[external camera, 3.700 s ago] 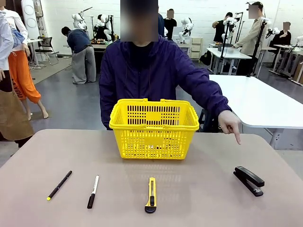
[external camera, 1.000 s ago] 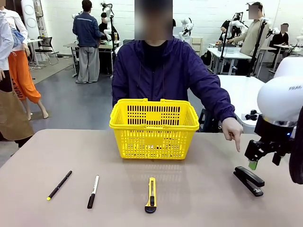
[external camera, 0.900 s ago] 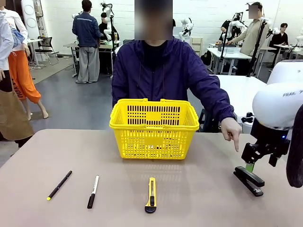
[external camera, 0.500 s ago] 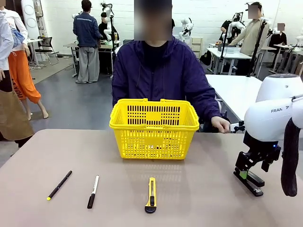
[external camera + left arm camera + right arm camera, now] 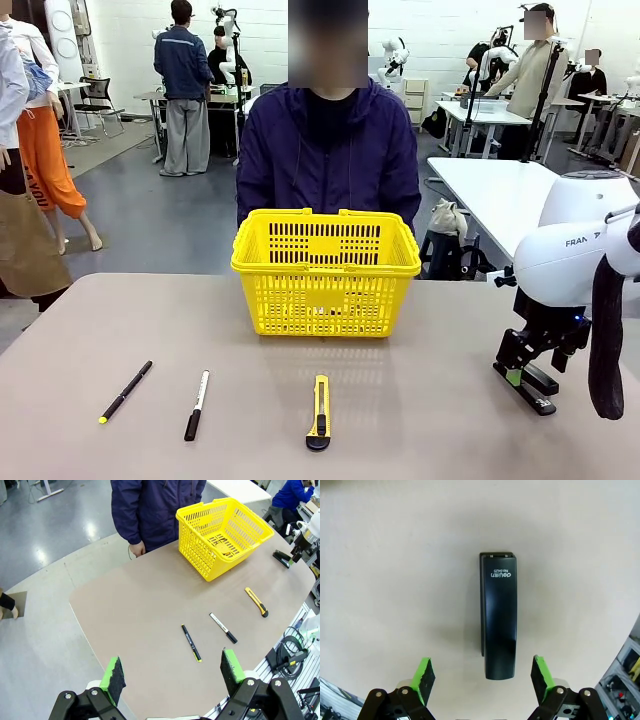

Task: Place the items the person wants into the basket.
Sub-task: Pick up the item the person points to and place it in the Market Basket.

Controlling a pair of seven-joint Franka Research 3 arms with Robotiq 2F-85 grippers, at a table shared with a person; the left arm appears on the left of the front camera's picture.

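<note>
The black stapler [image 5: 498,615] lies flat on the table, and my right gripper [image 5: 482,677] hangs open just above it with a green pad on either side of its near end. From the front, that gripper [image 5: 532,372] stands over the stapler [image 5: 537,393] at the table's right. The yellow-and-black utility knife [image 5: 319,411] lies near the front middle. Behind it the yellow basket [image 5: 325,270] stands in front of the person [image 5: 330,150], whose hands are off the table. My left gripper [image 5: 172,675] is open and empty, high above the table's left end.
A black pen with a yellow tip [image 5: 126,391] and a white-and-black marker [image 5: 197,405] lie at the front left. In the left wrist view the basket [image 5: 200,555] is empty. Bare tabletop separates the stapler from the basket.
The person's pointing hand has drawn back from the stapler and off the table. My right gripper has come down and to the left, and now straddles the stapler, still open.
</note>
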